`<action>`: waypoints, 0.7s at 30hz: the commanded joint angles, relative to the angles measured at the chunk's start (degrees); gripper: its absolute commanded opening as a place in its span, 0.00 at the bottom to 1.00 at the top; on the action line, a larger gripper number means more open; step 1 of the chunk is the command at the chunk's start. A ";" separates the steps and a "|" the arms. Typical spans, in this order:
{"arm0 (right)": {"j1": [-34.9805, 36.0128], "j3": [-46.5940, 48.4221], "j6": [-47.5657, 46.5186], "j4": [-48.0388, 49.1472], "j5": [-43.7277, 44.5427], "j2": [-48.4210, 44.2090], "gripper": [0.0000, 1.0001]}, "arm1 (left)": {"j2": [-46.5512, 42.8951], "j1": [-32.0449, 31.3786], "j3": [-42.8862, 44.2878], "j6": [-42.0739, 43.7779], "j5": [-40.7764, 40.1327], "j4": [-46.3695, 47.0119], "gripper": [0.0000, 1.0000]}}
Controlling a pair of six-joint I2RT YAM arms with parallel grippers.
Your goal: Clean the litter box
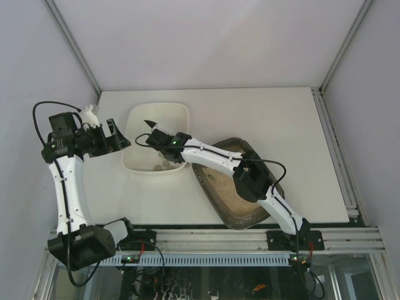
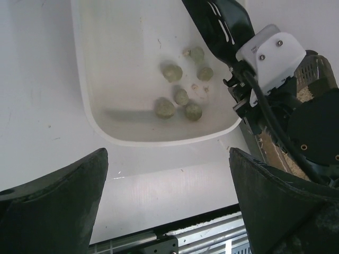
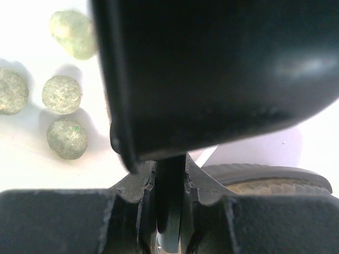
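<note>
Seemingly brown-grey litter box [image 1: 242, 222], beige grit — right claw [image 1: 157, 134] clamps scoop [image 2: 220, 21], left claw [image 1: 115, 136] apart.

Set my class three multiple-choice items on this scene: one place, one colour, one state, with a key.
1. Where do the greenish balls lie? A in the white tray; B in the litter box; C on the table.
2. What colour is the scoop? A black; B white; C red.
3. The left claw is: A shut on a ball; B open and empty; C shut on the scoop.
Key: 1 A, they rest on the tray's floor; 2 A, its blade is black; 3 B, its fingers stand apart, nothing between.
</note>
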 commanded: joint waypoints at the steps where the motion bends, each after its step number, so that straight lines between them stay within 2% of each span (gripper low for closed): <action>1: 0.39 -1.24 -4.62 6.32 3.91 -6.07 0.00 | -2.09 0.19 -1.07 -0.82 -0.38 2.23 1.00; 6: 0.96 -2.54 -5.48 8.99 5.20 -7.52 0.00 | -2.36 0.11 -1.56 -0.91 -0.29 2.35 1.00; 12: -0.44 -10.43 0.74 17.53 -1.82 -17.38 0.00 | -3.72 0.26 -1.00 0.24 0.75 -0.50 1.00; 16: -2.91 -18.22 6.34 22.82 -9.37 -26.39 0.00 | -5.03 0.47 -1.75 0.22 6.50 -1.09 1.00; 18: -3.40 -20.59 7.71 22.88 -11.29 -31.06 0.00 | -5.46 0.40 -2.96 -0.89 9.94 -0.46 1.00; 21: -2.66 -22.92 7.99 18.44 -10.78 -35.39 0.00 | -6.79 0.25 -5.17 -1.07 10.92 1.21 1.00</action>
